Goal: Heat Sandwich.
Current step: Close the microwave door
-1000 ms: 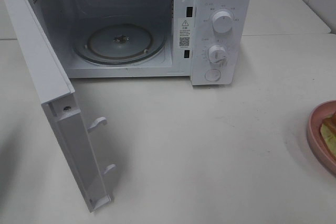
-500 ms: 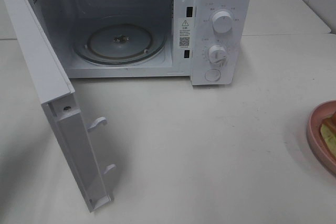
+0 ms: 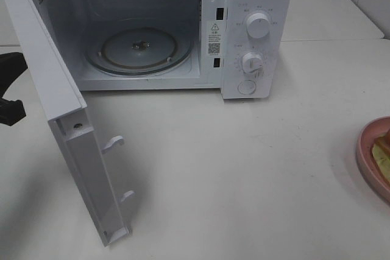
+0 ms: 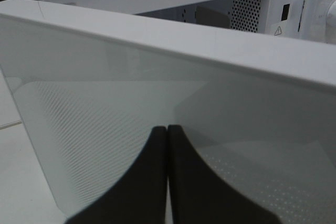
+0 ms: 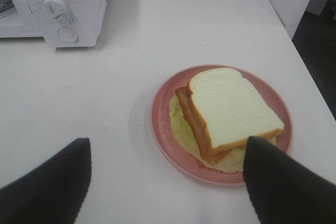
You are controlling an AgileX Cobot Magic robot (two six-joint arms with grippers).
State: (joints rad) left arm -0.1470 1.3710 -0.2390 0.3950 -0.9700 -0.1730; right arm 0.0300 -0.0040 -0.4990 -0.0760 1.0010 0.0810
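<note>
The sandwich (image 5: pixel 231 111), white bread with reddish and pale green layers, lies on a round pink plate (image 5: pixel 163 124). In the high view only its edge (image 3: pixel 384 150) and the plate's rim (image 3: pixel 365 150) show at the far right. My right gripper (image 5: pixel 167 140) is open and empty, its fingers wide apart just short of the plate. My left gripper (image 4: pixel 167 128) is shut and empty, pointing at the outer face of the open microwave door (image 4: pixel 105 93). It shows as a dark shape (image 3: pixel 9 89) at the left edge of the high view.
The white microwave (image 3: pixel 256 28) stands at the back with its door (image 3: pixel 67 126) swung out to the left and a bare glass turntable (image 3: pixel 140 50) inside. Two knobs (image 3: pixel 259 25) and a button are on its right panel. The table's right edge drops off beyond the plate.
My left gripper has come into the high view at the left edge, behind the open door. Microwave, plate and sandwich have not moved.
</note>
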